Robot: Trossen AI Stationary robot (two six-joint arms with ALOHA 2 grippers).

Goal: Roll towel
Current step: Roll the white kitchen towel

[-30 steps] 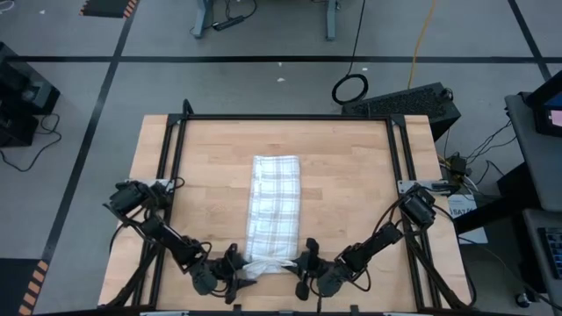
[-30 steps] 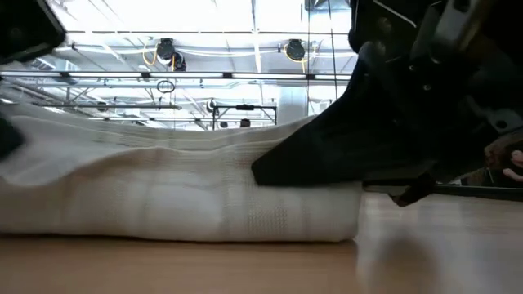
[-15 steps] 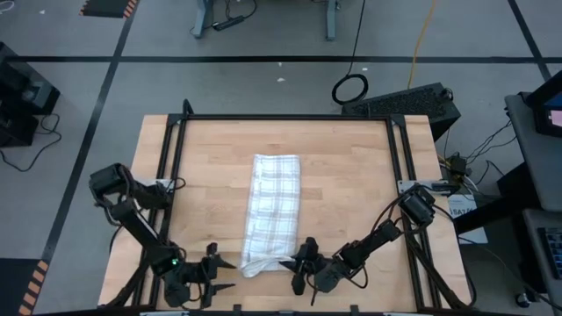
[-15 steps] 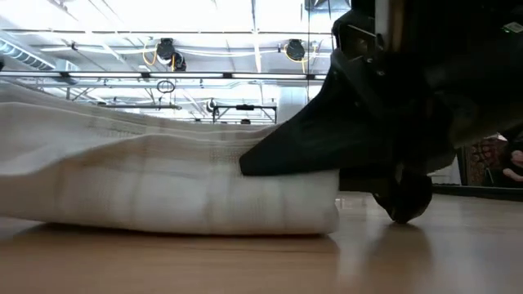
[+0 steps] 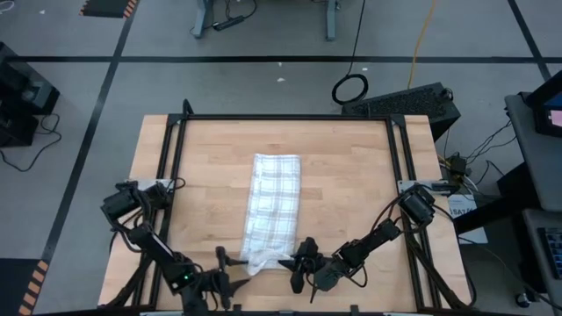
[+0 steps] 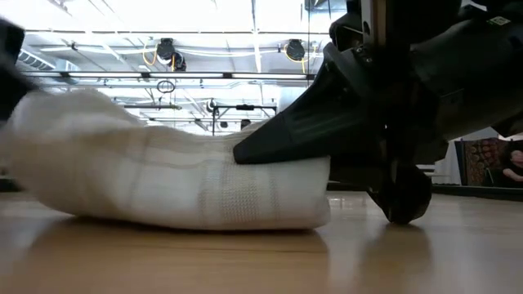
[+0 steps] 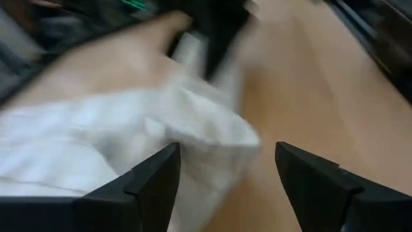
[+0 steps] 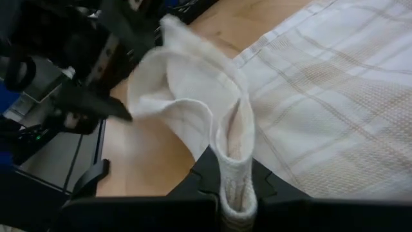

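The white plaid towel (image 5: 274, 204) lies folded in a long strip down the middle of the table, and its near end (image 5: 262, 261) is curled up. My right gripper (image 5: 294, 263) is at that end's right side, shut on it; it also shows in the right wrist view (image 8: 235, 187). My left gripper (image 5: 230, 265) is open at the end's left side. In the left wrist view (image 7: 225, 171) the towel's bunched corner (image 7: 212, 129) lies just ahead of and between its fingers; whether they touch it does not show. My right gripper pinches the towel's near end at a folded edge (image 8: 233, 151) of several layers between its two fingers. It comes in low from the table's right side, with the upper finger (image 6: 282, 135) lying on top of the cloth. The end curls upward while the rest lies flat on the table.
A black frame (image 5: 281, 117) runs round the wooden tabletop. Bare wood (image 5: 351, 184) lies to the left and right of the towel. The two arms' bases (image 5: 132, 197) stand at the table's side edges.
My left gripper has drawn back from the towel's near end toward the table's left near corner, then come back toward it. My right gripper has stayed about where it was, still shut on the end.
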